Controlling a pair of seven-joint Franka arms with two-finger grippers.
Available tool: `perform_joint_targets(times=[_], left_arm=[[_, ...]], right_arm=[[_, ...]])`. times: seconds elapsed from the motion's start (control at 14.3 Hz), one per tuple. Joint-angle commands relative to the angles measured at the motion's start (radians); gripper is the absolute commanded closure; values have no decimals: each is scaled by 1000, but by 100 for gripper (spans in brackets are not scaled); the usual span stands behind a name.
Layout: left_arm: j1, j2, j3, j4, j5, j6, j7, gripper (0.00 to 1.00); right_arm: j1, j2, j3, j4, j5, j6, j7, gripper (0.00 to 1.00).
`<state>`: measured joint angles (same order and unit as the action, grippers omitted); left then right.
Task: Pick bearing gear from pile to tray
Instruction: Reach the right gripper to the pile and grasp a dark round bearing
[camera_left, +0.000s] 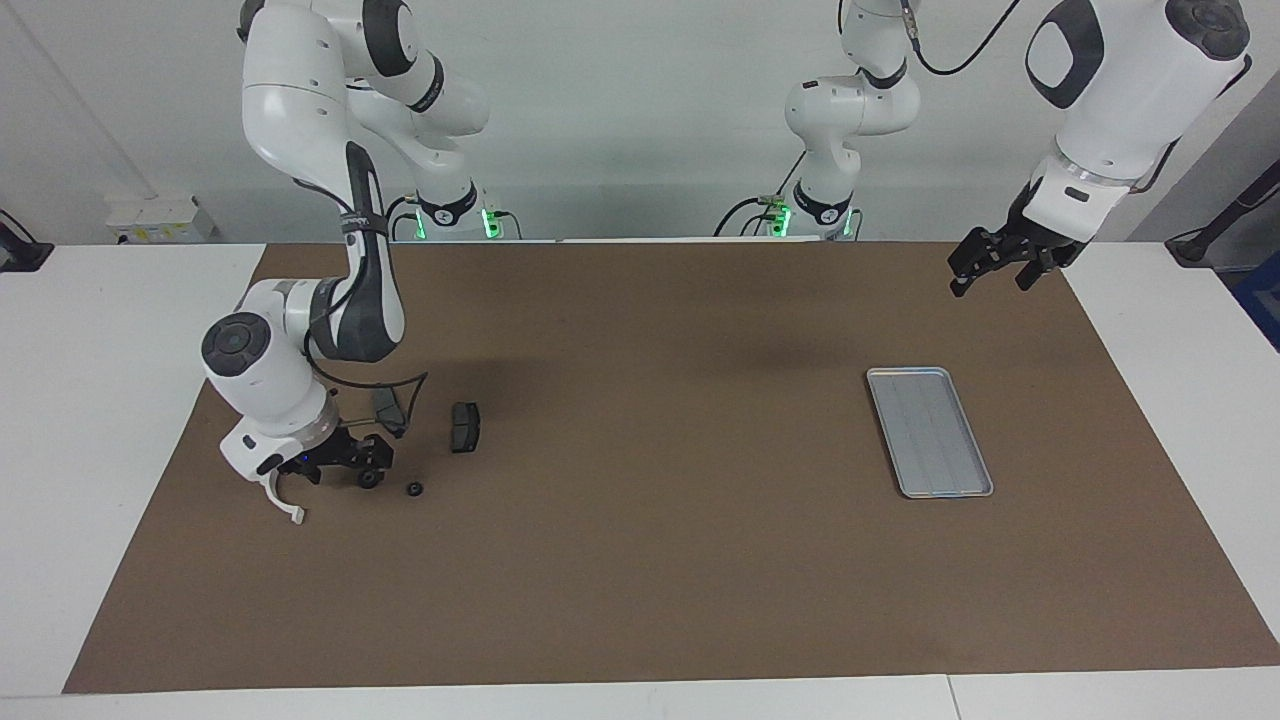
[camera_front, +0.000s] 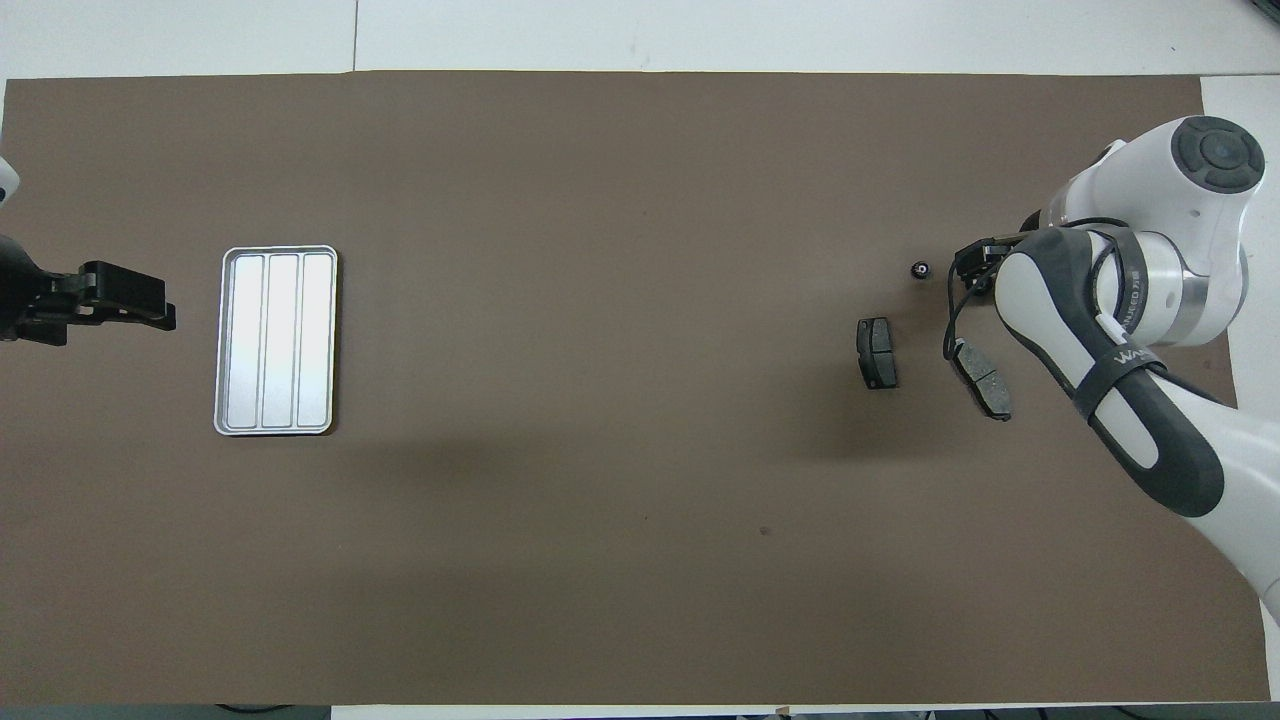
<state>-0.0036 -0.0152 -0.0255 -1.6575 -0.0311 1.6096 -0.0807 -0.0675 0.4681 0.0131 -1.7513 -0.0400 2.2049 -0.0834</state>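
Observation:
The pile lies at the right arm's end of the mat: two dark grey brake pads (camera_left: 465, 427) (camera_left: 388, 410), a white curved arc (camera_left: 288, 503) and two small black round pieces (camera_left: 369, 479) (camera_left: 414, 489). My right gripper (camera_left: 372, 458) is down low in the pile, right at one round piece and just above the arc. In the overhead view the right gripper (camera_front: 972, 268) sits beside one round piece (camera_front: 918, 269), with the pads (camera_front: 877, 352) (camera_front: 983, 378) nearby; the arc is hidden there. The silver-grey tray (camera_left: 930, 430) (camera_front: 277, 340) is bare. My left gripper (camera_left: 990, 272) (camera_front: 150, 305) waits open, raised beside the tray.
A brown mat (camera_left: 640, 560) covers the white table (camera_left: 90, 400). Cables and the arm bases stand along the robots' edge.

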Motion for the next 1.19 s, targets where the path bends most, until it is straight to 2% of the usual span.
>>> perform_joint_targets(times=[0.0, 1.12], left_arm=[[10, -20, -4, -25, -13, 0, -1, 0], [10, -32, -2, -54, -7, 19, -4, 0]], right_arm=[[15, -5, 5, -19, 9, 21, -13, 0], [0, -11, 4, -70, 9, 35, -53, 2]])
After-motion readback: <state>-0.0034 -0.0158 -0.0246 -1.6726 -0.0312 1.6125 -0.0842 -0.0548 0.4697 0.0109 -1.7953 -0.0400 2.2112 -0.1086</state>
